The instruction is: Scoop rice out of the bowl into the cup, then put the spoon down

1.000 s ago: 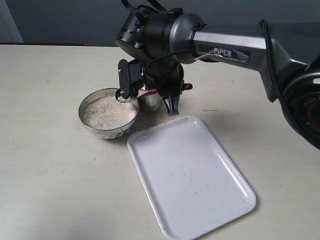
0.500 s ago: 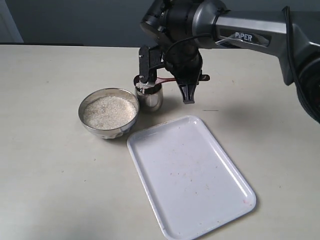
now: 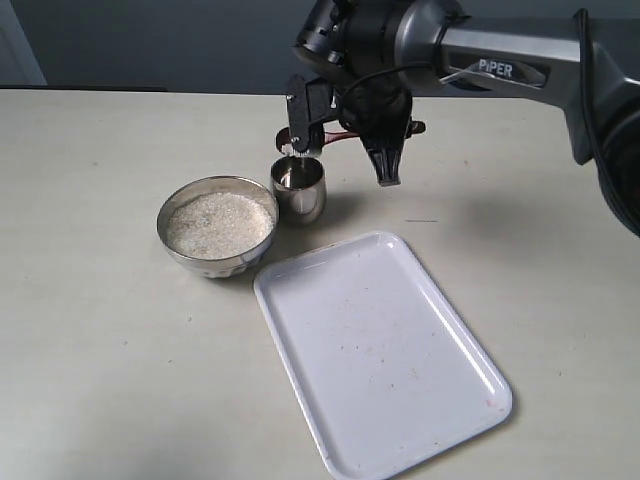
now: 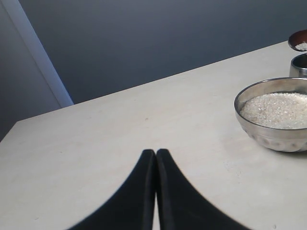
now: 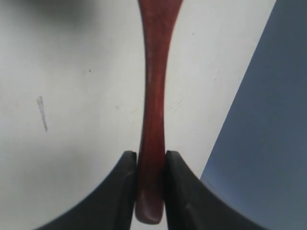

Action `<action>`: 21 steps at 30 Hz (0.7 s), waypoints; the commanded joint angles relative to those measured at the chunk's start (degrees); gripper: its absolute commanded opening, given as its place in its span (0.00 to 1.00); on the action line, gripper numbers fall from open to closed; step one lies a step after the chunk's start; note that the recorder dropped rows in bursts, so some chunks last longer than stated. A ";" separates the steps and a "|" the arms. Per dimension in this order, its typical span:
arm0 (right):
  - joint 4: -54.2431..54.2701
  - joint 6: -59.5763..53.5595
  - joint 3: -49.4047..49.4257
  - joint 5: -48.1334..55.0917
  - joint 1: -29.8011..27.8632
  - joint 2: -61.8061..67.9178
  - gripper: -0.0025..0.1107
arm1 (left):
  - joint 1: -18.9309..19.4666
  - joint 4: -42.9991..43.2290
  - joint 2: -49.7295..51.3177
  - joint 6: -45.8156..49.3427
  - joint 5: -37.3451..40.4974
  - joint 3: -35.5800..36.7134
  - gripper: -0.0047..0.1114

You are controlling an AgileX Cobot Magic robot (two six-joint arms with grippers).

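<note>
Above the cup point(image 3: 298, 186), right hand point(image 3: 343, 138) pinches the spoon point(image 5: 152, 105) handle tight near its end; head looks level, likely so its rice point(image 4: 301, 46) won't spill before tipping. Bowl point(image 3: 217, 228) just beside cup: short carry. Left hand point(image 4: 156, 154) closed, empty, off to the side.

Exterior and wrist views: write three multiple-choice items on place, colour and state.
1. The small rounded shiny steel cup stands: A) on the white tray; B) on the table beside the wide round steel bowl; C) inside the bowl.
2. The slim wooden spoon is: A) reddish-brown; B) white; C) green.
3. The left gripper is: A) wide open; B) shut, empty; C) shut on the spoon.
B: cup and bowl stand side by side. A: the handle looks dark red-brown. B: it is closed on nothing.
</note>
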 commanded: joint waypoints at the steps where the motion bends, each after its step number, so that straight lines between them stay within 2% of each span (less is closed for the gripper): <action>1: -0.91 0.16 -0.49 1.03 -0.36 -0.57 0.01 | -0.59 -0.09 -0.29 -0.26 -0.18 -0.14 0.04; 21: -5.32 1.57 -0.39 2.51 1.83 -0.57 0.01 | -0.59 -0.09 -0.29 -0.26 -0.18 -0.14 0.04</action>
